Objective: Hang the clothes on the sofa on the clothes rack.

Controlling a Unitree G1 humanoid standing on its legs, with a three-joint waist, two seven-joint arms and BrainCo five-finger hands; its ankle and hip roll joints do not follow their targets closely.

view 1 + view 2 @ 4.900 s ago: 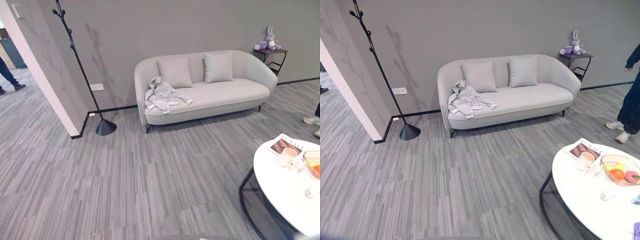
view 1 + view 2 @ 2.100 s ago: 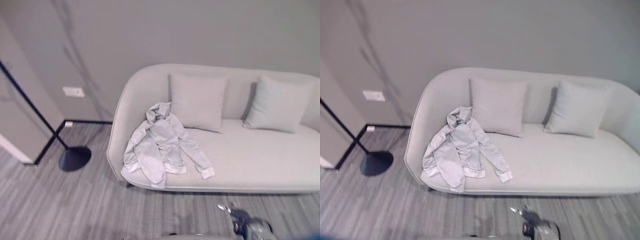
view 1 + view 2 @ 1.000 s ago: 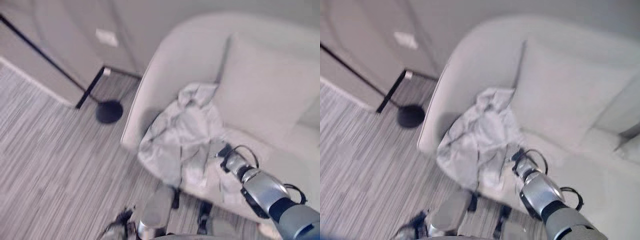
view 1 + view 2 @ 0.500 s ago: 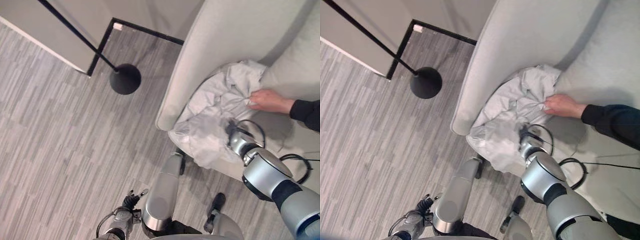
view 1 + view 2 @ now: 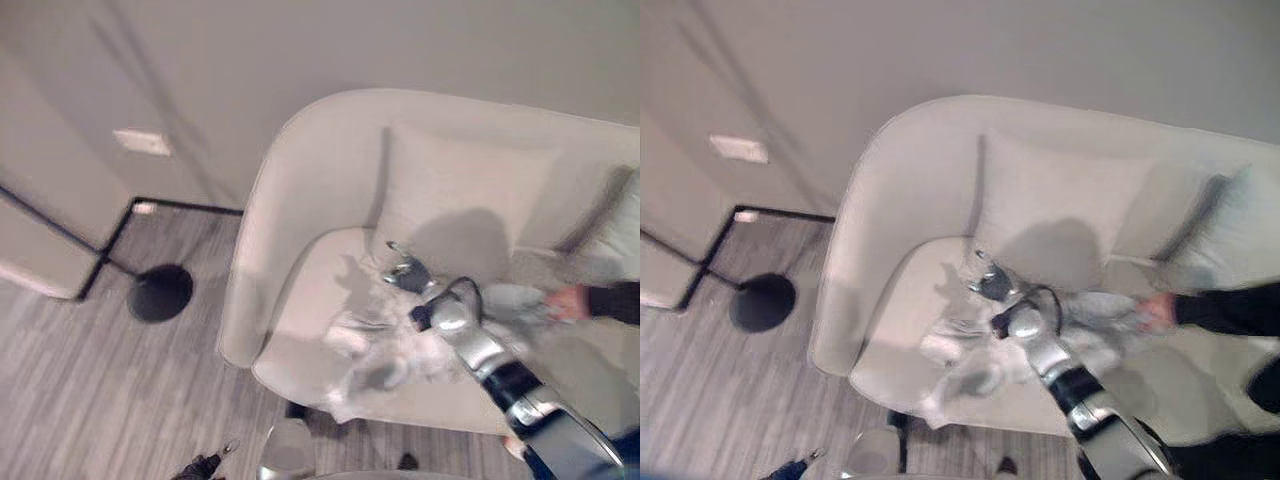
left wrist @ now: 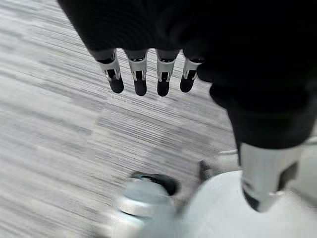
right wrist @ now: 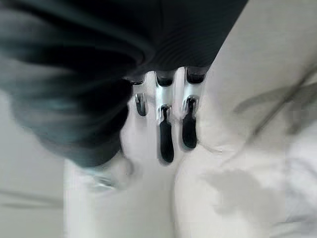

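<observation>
Garment: the crumpled pale grey hooded top (image 5: 400, 350) lies on the seat of the light grey curved sofa (image 5: 300, 220), farther from its arm than half a second ago, when it was heaped against the arm.
Right hand (image 5: 402, 272): raised over the seat, just above the garment; fingers (image 7: 166, 136) straight, gripping nothing.
Left hand (image 6: 148, 74): hangs over the grey striped carpet (image 6: 59, 114), fingers relaxed, empty.
Person: a hand (image 5: 1155, 310) in a dark sleeve tugs the garment's far end.
Rack: the black coat stand's round base (image 5: 160, 292) sits left of the sofa.
Meaning: the top looks not yet grasped, so hanging is still ahead.
</observation>
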